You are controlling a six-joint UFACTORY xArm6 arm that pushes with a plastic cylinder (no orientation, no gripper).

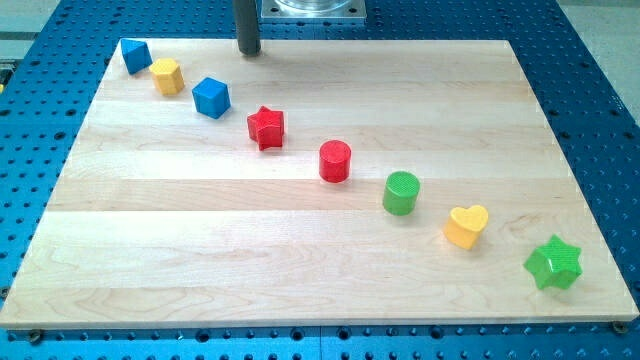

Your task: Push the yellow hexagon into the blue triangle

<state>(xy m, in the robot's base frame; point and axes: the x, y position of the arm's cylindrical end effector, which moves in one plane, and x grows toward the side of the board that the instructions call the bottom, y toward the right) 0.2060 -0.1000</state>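
- Eight blocks strung diagonally across wooden board (300,230), from 10 o'clock down to 4 o'clock; none inside any container.
- Yellow hexagon (168,75) touching or just beside blue triangle (136,55), triangle at hexagon's 10 o'clock, both close to board's top-left corner edge.
- Then blue cube (211,97), red star (266,128), red cylinder (335,161), green cylinder (401,192), yellow heart (466,226), green star (553,263) near right edge.
- My tip (248,52) at board's top edge, at hexagon's 2 o'clock, apart from every block; plain rod, so no jaws to open or close.
- Wide open wood toward 7 o'clock and 1 o'clock.
- No readable writing.
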